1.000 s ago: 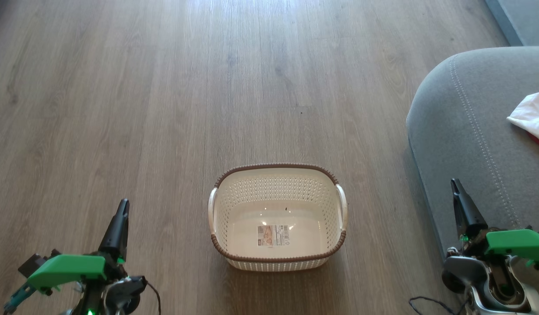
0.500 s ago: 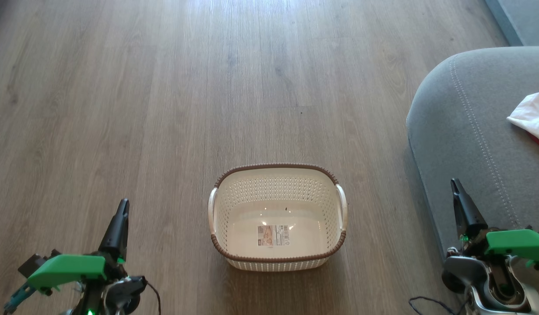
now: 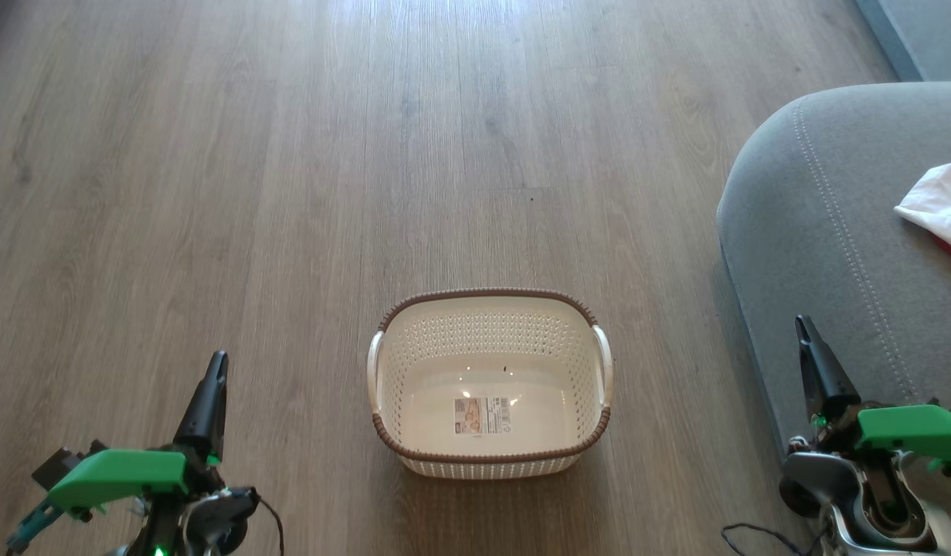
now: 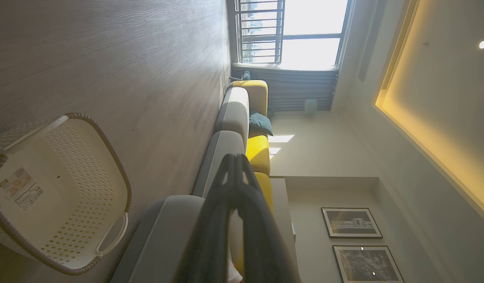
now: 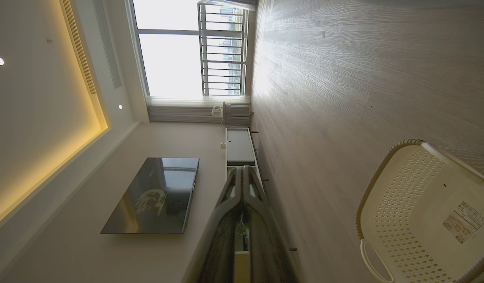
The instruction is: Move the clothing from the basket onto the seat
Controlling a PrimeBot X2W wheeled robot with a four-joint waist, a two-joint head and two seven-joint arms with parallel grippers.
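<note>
Nothing has shifted: left pincer [image 3: 216,367] and right pincer [image 3: 802,326] each keep fingers together; cream-white perforated plastic basket [image 3: 490,466] on wooden floor [image 3: 290,193], red-and-white clothing [image 3: 939,202] on grey upholstered seat [image 3: 815,224].

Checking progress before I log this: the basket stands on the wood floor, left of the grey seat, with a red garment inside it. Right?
Not quite. The basket is empty: the head view shows its bottom bare apart from a label sticker. The clothing lies on the seat. The rest holds: the basket stands on the wood floor, left of the grey seat.
</note>
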